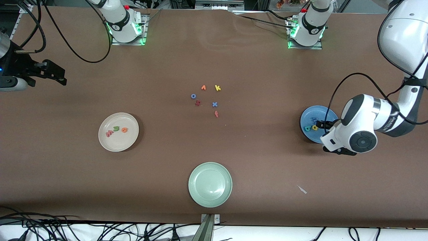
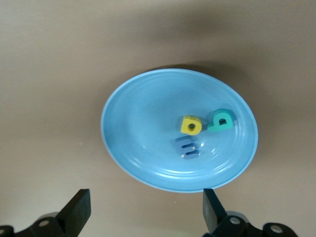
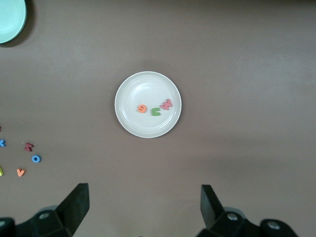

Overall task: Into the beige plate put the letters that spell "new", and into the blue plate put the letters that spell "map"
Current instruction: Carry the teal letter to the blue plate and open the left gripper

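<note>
The blue plate point(image 1: 311, 113) point(image 2: 143, 123) lies toward the left arm's end of the table. In it are the light blue m point(image 2: 188, 147), the yellow a point(image 2: 190, 125) point(image 1: 314, 127) and the teal p point(image 2: 220, 121) point(image 1: 307, 128). My left gripper point(image 2: 146, 207) hangs open and empty over the plate's rim. The beige plate point(image 1: 117, 144) point(image 3: 143, 89) holds the orange e point(image 3: 142, 108) point(image 1: 124, 130), the green n point(image 3: 156, 112) point(image 1: 116, 128) and the pinkish w point(image 3: 166, 104) point(image 1: 109, 134). High above the right arm's end of the table, my right gripper point(image 1: 53, 72) point(image 3: 144, 205) waits open, holding nothing.
A pale green plate point(image 1: 210, 184) sits near the front edge. Loose letters lie mid-table: orange v point(image 1: 203, 87), yellow k point(image 1: 217, 88), blue o point(image 1: 193, 96), a dark red letter point(image 1: 197, 103), blue x point(image 1: 214, 104), red f point(image 1: 216, 114). A paper scrap point(image 1: 302, 189) lies nearby.
</note>
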`<act>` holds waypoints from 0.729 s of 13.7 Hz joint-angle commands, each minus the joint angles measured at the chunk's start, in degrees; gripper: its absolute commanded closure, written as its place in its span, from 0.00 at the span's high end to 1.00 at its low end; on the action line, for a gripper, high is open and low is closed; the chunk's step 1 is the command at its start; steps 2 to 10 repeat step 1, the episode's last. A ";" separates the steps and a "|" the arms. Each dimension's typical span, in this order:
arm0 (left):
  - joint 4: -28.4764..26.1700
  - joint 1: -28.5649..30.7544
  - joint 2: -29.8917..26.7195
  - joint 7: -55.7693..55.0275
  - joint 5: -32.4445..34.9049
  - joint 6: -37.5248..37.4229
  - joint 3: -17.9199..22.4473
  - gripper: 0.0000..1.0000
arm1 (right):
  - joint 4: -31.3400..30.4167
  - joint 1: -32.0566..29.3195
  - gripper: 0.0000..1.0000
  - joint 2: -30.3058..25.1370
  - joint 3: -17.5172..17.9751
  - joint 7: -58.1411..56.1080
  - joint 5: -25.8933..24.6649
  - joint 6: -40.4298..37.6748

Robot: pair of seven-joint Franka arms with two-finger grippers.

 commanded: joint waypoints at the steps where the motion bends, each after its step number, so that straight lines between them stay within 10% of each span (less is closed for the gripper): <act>1: 3.04 0.11 -1.36 1.12 -2.58 -3.70 -0.34 1.00 | -0.88 -1.02 1.00 -1.24 1.08 -0.29 -0.17 -0.36; 10: 3.04 0.11 -1.36 1.12 -2.58 -3.70 -0.34 1.00 | -0.88 -1.02 1.00 -1.24 1.08 -0.29 -0.17 -0.36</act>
